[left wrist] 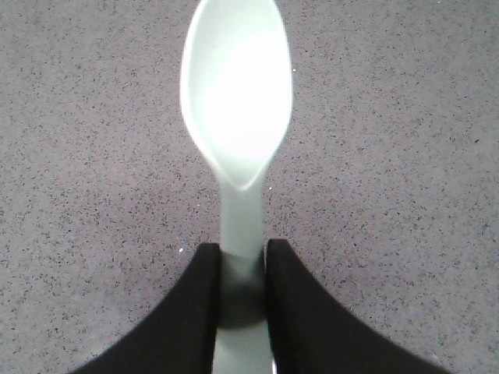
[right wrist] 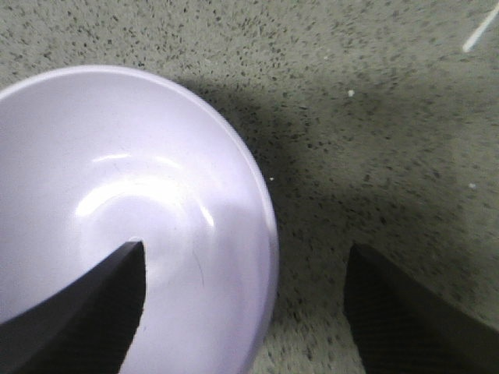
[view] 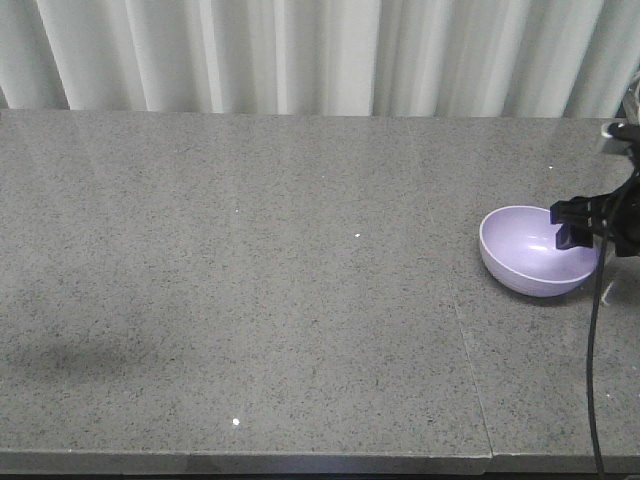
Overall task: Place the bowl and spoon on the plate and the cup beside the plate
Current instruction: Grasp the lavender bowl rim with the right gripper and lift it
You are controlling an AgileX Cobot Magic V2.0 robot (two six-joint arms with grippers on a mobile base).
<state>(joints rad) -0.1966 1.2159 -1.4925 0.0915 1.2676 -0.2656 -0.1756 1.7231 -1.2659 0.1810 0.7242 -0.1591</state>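
The lavender bowl (view: pixel 535 255) sits on the grey table at the far right. My right gripper (view: pixel 588 225) is at the bowl's right rim. In the right wrist view this gripper (right wrist: pixel 245 251) is open and straddles the rim of the bowl (right wrist: pixel 117 210), one finger inside and the other outside over the table. The mint-green spoon (left wrist: pixel 236 93) is held by its handle in my left gripper (left wrist: pixel 242 249), scoop pointing away, above bare table. The left gripper does not appear in the front view. The plate and the cup are out of view.
The speckled grey stone table (view: pixel 250 280) has a seam (view: pixel 470 350) running toward its front edge. A white curtain (view: pixel 300 50) hangs behind it. A black cable (view: pixel 595 370) droops from the right arm down the right side.
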